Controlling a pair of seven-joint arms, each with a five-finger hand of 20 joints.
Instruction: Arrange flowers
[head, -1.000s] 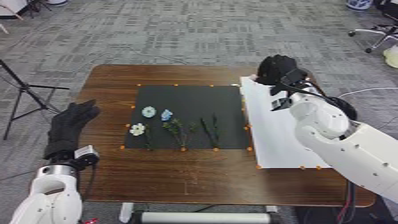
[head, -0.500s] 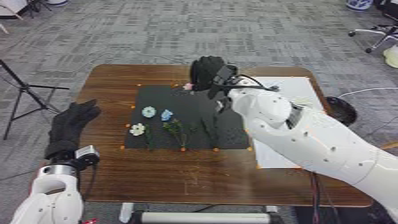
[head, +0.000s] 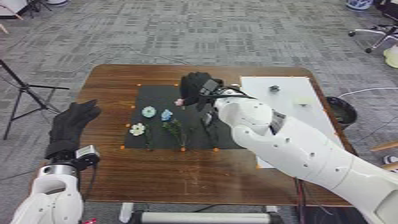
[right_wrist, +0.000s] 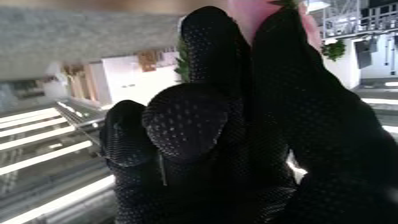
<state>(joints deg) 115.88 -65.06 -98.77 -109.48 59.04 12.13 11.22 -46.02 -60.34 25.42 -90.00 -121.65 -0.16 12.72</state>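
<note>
Fingers of the right hand curl round a pink flower, pinching it over the far part of the dark mat; its pink petals show at the fingertips in the wrist view. Nearer the table's front edge, a pale blue flower, a blue flower and a white flower lie on the mat's left part, with leafy green stems close by. Left of the mat, the left hand is relaxed, fingers extended, grasping nothing. White paper covers the table's right side.
</note>
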